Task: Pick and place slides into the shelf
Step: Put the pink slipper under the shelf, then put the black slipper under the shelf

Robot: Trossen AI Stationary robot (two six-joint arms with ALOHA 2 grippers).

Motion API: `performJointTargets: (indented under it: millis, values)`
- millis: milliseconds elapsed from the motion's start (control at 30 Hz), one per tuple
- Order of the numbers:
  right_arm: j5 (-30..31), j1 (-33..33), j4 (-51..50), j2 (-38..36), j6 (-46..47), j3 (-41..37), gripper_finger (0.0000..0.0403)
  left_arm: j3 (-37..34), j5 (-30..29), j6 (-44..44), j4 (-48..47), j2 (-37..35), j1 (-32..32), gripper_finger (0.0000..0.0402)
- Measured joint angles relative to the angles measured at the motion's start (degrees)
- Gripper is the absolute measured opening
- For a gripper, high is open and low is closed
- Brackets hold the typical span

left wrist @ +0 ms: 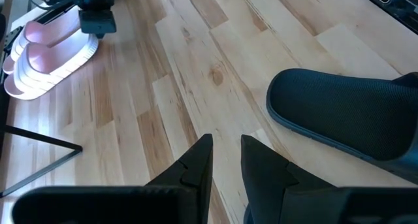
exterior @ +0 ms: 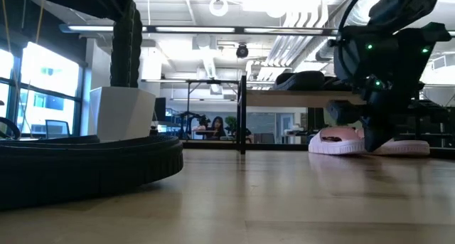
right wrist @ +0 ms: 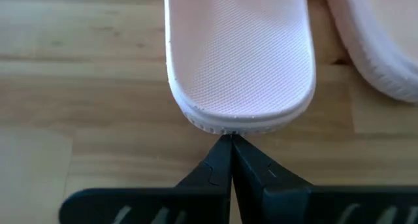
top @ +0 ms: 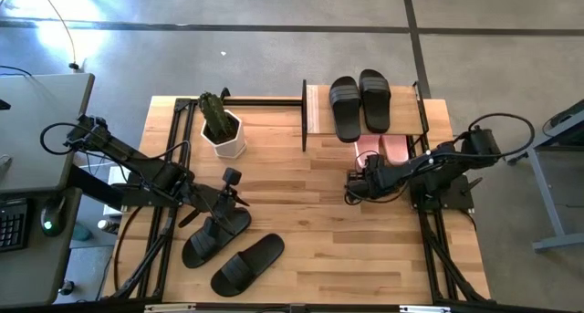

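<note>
The shelf (top: 365, 121) stands at the table's far right, and two black slides (top: 360, 103) lie side by side on its wooden top board. Two pink slides (top: 381, 149) lie flat under that board, their near ends sticking out. My right gripper (top: 358, 178) is shut and sits low at the near end of the left pink slide (right wrist: 238, 61). Two more black slides (top: 214, 235) (top: 248, 263) lie soles down near the table's near left. My left gripper (left wrist: 225, 145) hovers beside one black slide (left wrist: 353, 113), narrowly open and touching nothing. My right gripper meets the rounded near-end rim (right wrist: 228, 127) of the left pink slide with the tips of its shut fingers. They come low from the table's near side, along the slide's length. The slide lies flat on the table.
A white hexagonal pot with a cactus (top: 222, 130) stands at the table's far left, beside the shelf's black frame. Bare wood lies between the two arms in the middle of the table (top: 301, 194). A person sits far behind the table in the low view (exterior: 211, 126).
</note>
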Motion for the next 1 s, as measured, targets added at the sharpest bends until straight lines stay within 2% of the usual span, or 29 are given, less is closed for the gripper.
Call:
performJointTargets:
  millis: [367, 567, 800, 1000]
  values:
    - [0.8, -4.2, -0.2, 0.0, -1.6, 0.0, 0.0, 0.0, -0.1, 0.0, 0.0, 0.0, 0.0, 0.0067]
    - [-0.7, -3.4, -0.2, -0.3, -1.5, 0.0, 0.0, 0.0, 1.7, 0.0, 0.3, 0.0, 0.0, 0.0067]
    - [-0.7, 0.4, -4.9, -2.0, 0.5, 2.4, 0.0, 0.0, 13.4, 0.1, 4.4, 0.0, 0.0, 0.0067]
    - [0.2, 4.7, -9.0, -2.4, -2.8, 8.1, 0.0, 0.0, 31.2, -3.4, 11.8, 0.0, 0.0, 0.0067]
